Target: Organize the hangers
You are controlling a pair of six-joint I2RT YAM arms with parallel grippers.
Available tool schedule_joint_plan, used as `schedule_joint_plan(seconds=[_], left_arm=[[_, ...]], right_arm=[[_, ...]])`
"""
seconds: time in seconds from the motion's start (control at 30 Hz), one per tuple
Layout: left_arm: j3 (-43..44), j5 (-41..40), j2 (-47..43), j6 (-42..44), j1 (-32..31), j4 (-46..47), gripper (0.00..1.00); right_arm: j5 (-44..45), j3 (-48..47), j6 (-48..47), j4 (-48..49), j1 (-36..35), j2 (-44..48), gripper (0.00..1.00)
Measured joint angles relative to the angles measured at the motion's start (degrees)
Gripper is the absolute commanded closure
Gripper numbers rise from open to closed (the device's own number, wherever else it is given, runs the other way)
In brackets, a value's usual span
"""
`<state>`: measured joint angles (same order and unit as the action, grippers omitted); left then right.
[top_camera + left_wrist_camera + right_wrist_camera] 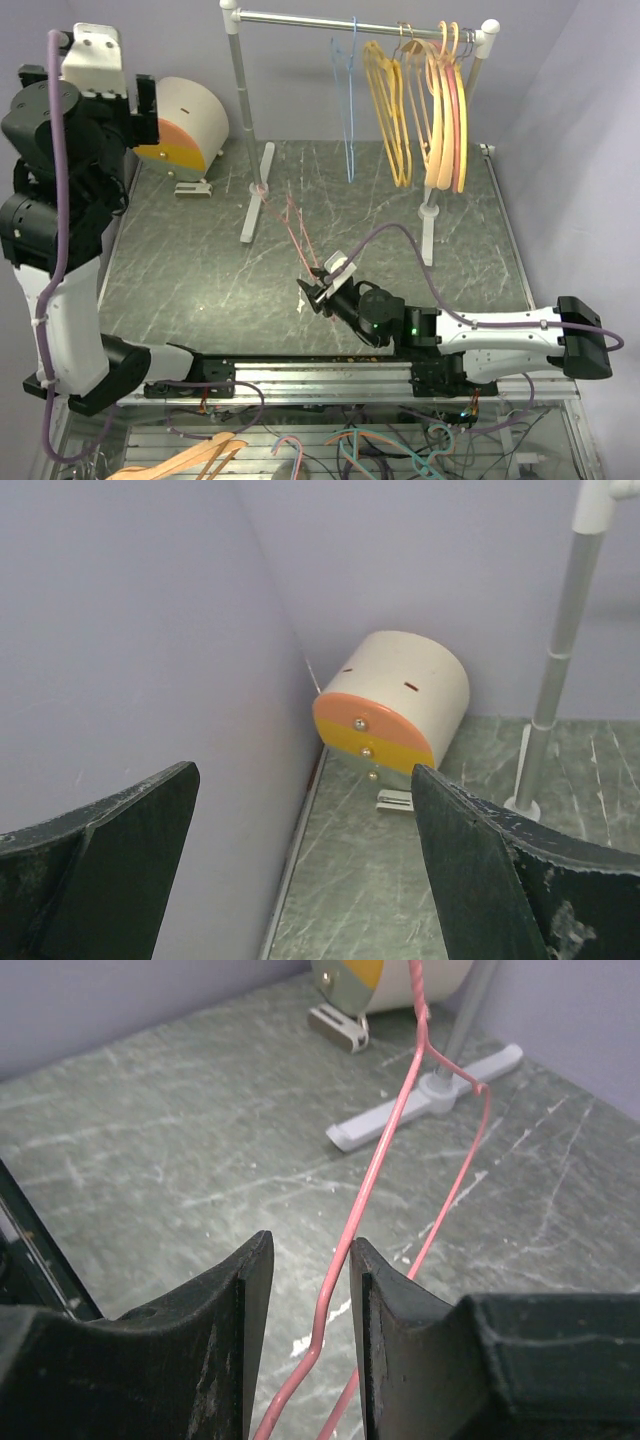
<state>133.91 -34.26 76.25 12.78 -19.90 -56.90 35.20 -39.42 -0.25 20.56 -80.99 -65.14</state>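
A thin pink wire hanger point(297, 225) is in my right gripper point(312, 290), in the air above the table. In the right wrist view the pink wire point(375, 1170) runs between the parted jaws of that gripper point(305, 1250), touching the right finger, with a gap to the left one. On the clothes rail point(360, 20) hang a blue wire hanger point(350, 100), yellow hangers point(385, 100) and peach and orange ones point(445, 110). My left gripper point(140, 105) is raised at the far left, open and empty point(305, 780).
A round white box with an orange-and-yellow face point(185, 125) stands at the back left by the wall point(395, 705). The rail's feet point(255, 205) rest on the table. More hangers point(200, 460) lie below the table's front edge.
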Motion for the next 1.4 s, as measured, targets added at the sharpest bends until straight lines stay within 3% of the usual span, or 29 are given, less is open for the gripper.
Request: schedule_joint_plan(seconds=[0.17, 0.47, 0.83, 1.1, 1.4], left_arm=[[0.59, -1.33, -2.82, -0.87, 1.16, 0.52, 0.01], [2.47, -3.65, -4.33, -1.03, 1.44, 2.86, 0.01], [1.09, -4.59, -3.78, -0.61, 1.49, 3.58, 0.01], [-0.17, -4.55, -3.61, -0.02, 1.49, 3.69, 0.01], [-1.27, -4.55, -4.00, 0.44, 1.49, 3.98, 0.01]], right_arm=[[4.61, -7.39, -1.29, 1.03, 0.15, -3.52, 1.00], [11.85, -19.52, -10.71, 15.02, 5.27, -13.46, 1.00], [1.77, -39.43, -7.91, 14.67, 20.15, -22.29, 1.00], [-5.95, -52.48, -3.52, 9.70, 26.51, -30.38, 1.00], [-9.33, -57.22, 0.72, 5.95, 30.49, -35.28, 1.00]])
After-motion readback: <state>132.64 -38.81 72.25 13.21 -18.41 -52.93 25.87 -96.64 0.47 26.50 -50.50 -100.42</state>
